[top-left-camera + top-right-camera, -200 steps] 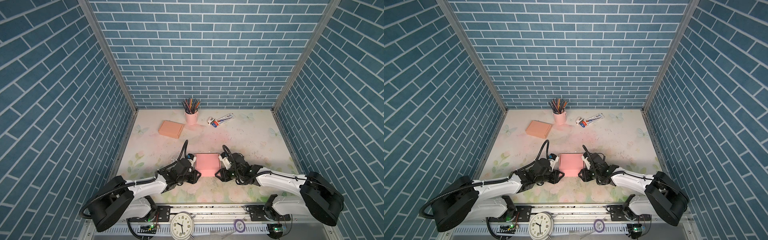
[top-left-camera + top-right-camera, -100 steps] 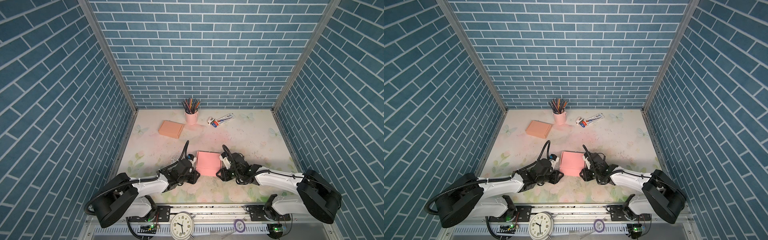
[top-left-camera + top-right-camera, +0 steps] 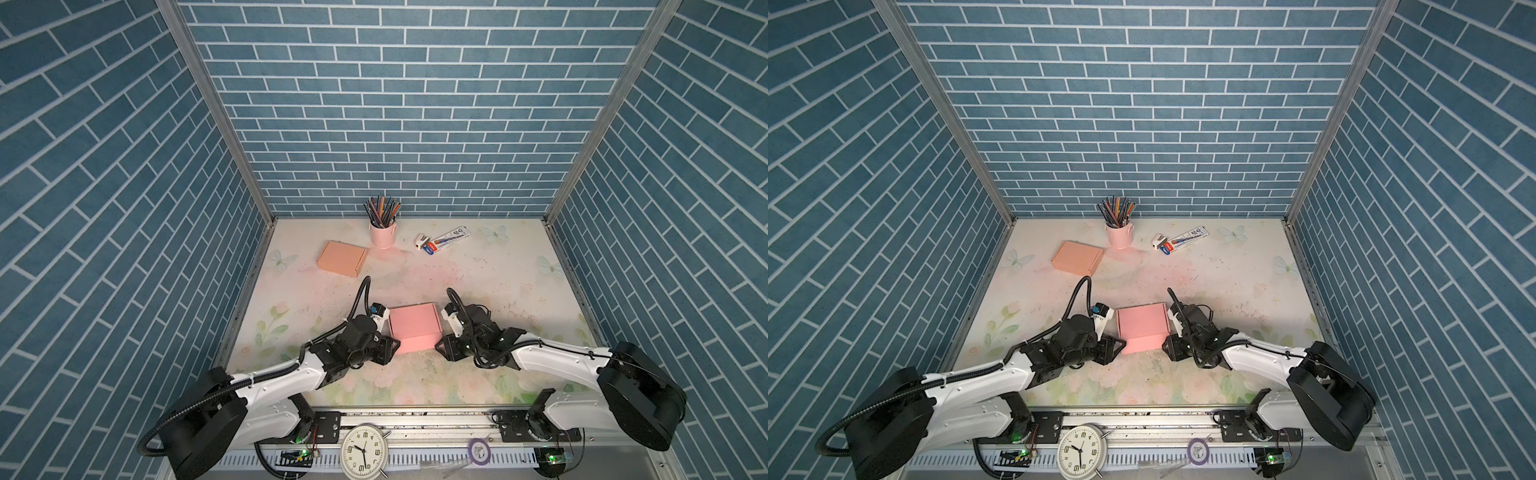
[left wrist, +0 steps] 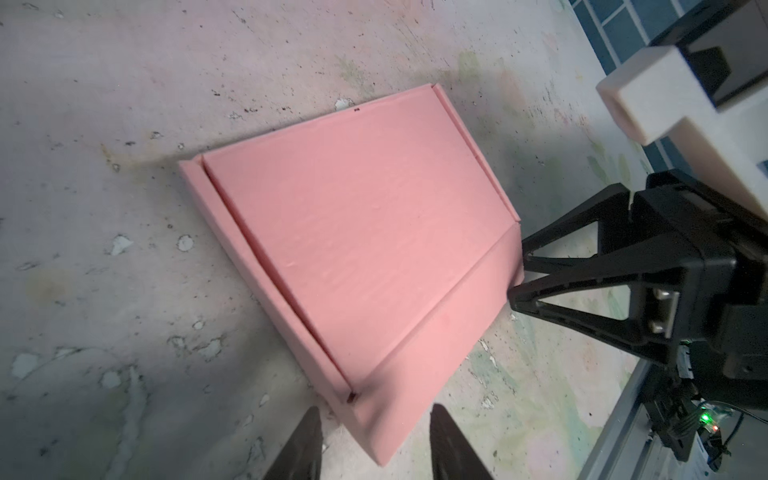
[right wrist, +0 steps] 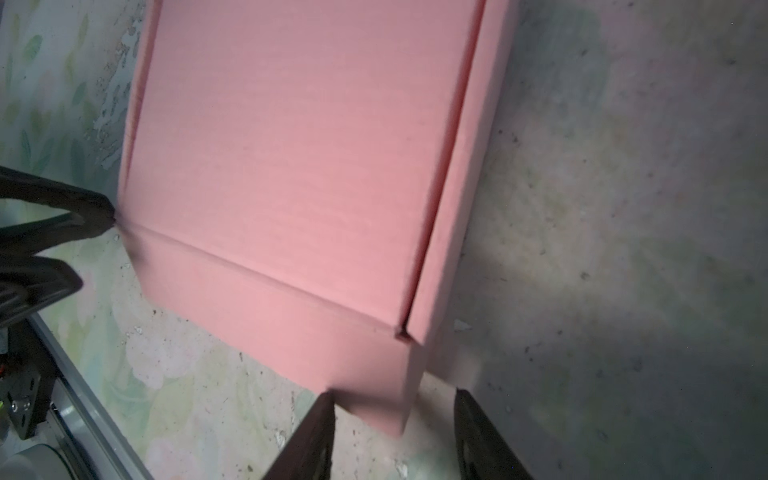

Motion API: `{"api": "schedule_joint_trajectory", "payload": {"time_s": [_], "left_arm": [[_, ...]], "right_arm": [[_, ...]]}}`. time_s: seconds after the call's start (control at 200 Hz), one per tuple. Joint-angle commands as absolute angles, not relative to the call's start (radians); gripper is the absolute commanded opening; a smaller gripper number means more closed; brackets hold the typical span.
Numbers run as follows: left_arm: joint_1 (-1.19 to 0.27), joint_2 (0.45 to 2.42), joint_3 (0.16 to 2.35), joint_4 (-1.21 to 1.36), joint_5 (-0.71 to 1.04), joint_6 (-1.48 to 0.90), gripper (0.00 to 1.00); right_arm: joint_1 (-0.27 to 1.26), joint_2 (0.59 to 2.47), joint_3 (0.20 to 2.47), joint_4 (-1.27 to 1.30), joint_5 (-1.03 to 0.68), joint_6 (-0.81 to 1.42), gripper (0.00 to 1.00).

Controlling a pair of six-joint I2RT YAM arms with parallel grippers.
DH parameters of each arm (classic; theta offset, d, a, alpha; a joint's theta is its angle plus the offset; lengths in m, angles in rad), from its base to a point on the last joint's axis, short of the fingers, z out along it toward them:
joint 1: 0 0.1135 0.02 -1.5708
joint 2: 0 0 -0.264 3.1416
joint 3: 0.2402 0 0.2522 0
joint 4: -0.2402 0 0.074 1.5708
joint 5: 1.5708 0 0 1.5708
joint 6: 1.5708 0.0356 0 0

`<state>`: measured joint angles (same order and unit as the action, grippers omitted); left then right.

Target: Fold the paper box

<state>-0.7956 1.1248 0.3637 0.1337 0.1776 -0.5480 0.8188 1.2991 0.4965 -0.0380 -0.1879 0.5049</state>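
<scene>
The pink paper box point(image 3: 415, 328) point(image 3: 1142, 326) lies with its lid down flat on the table near the front, in both top views. My left gripper point(image 3: 392, 347) point(image 4: 374, 415) is open, and its fingers straddle the box's near left corner point(image 4: 374, 440). My right gripper point(image 3: 440, 347) point(image 5: 395, 399) is open too, astride the near right corner, with one fingertip point(image 5: 328, 405) touching the front wall. Each wrist view shows the box top point(image 4: 365, 232) point(image 5: 299, 166) and the other gripper's fingertips against the far corner.
A peach box point(image 3: 341, 258) lies at the back left. A pink cup of pencils point(image 3: 383, 232) and a pen pack point(image 3: 446, 240) stand near the back wall. A clock point(image 3: 363, 455) and a tape roll point(image 3: 480, 449) sit on the front rail.
Both grippers stay at the box's near corners. Their jaws narrowed a little and widened again. The box has turned a little counter-clockwise.
</scene>
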Motion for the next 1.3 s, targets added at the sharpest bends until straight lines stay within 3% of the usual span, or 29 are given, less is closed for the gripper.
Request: {"api": "schedule_joint_trajectory", "payload": {"time_s": [0.0,0.425,0.73,1.295], "left_arm": [[-0.742,1.114,0.417,0.058,0.195,-0.49,0.46],[-0.514,1.343,0.656,0.102,0.357,-0.343,0.54],[-0.51,1.55,0.811,0.127,0.408,-0.311,0.53],[-0.531,1.595,0.757,0.173,0.481,-0.326,0.52]], "right_arm": [[0.818,1.276,0.533,-0.096,-0.143,0.467,0.52],[0.815,1.305,0.572,-0.098,-0.127,0.442,0.52],[0.87,1.282,0.66,-0.233,0.033,0.378,0.46],[0.952,1.338,0.676,-0.193,-0.073,0.36,0.3]]}}
